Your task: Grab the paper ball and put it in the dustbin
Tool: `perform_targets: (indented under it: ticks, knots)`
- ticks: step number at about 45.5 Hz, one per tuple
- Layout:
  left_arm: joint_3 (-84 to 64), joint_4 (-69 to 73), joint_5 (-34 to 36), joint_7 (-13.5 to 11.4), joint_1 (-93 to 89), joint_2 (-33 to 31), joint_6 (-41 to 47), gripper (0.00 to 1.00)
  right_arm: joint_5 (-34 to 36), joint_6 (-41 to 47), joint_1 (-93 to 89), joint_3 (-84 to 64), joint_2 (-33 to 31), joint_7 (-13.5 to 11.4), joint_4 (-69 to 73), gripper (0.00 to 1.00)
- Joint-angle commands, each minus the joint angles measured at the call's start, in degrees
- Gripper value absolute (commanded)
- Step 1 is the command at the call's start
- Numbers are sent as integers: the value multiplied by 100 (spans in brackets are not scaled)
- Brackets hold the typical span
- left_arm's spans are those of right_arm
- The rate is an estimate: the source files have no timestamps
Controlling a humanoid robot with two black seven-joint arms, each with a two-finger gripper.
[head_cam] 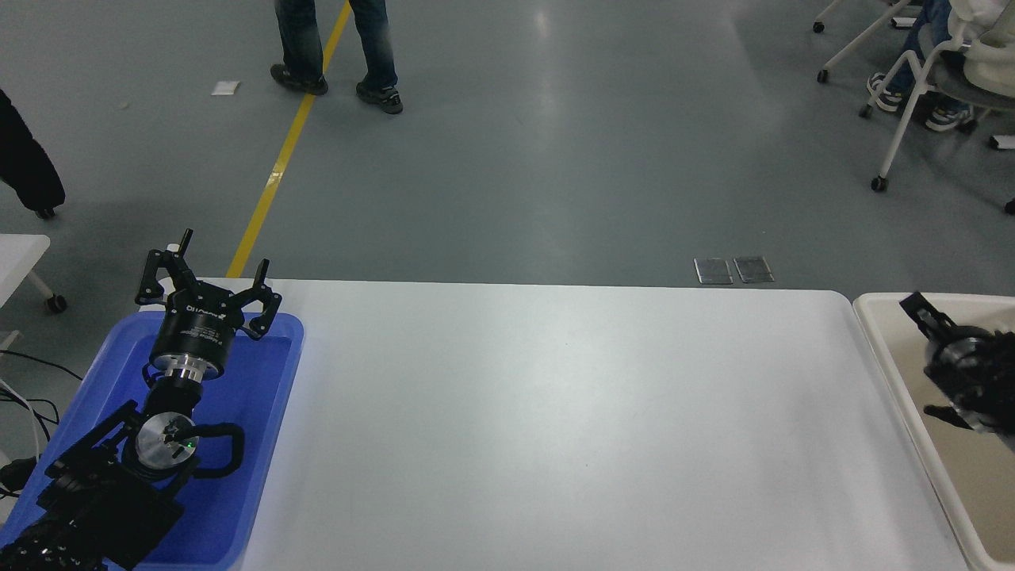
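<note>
The paper ball is not in view on the table or in the visible part of the bin. The beige-cream dustbin (882, 301) stands at the table's right end, cut off by the picture's right edge. My right gripper (926, 361) hangs over the dustbin's inside, slightly blurred, with its fingers spread and nothing between them. My left gripper (210, 279) is parked at the lower left, open and empty, above the far end of a blue tray.
The bright blue tray (273, 412) lies at the table's left end under the left arm. The white table (555, 420) spans the middle. A person's legs (333, 47) stand on the floor beyond, and wheeled chairs (912, 103) are at the top right.
</note>
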Motion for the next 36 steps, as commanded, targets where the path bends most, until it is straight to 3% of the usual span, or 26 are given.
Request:
perform_targets:
  ticks: [1,5,9,21,27,31,36]
  knots:
    - [0,0,-4,0,-2,0,0,100,-41,9,147,1666,-133,93,986,100]
    - [9,0,-4,0,-2,0,0,100,-41,9,-55,3079,-63,181,1162,100]
    - [0,0,-4,0,-2,0,0,100,-41,18,-354,4398,87,488,1513,100]
    - [0,0,5,0,-2,0,0,100,-41,264,-1339,6334,254,2342,2903,100]
    - [0,0,-4,0,-2,0,0,100,-41,317,-1506,6564,438,3054,2929,100]
    - [0,0,5,0,-2,0,0,100,-41,326,-1760,6564,500,3301,2929,100]
    - [0,0,5,0,-2,0,0,100,-41,326,-2033,6599,596,3302,2929,100]
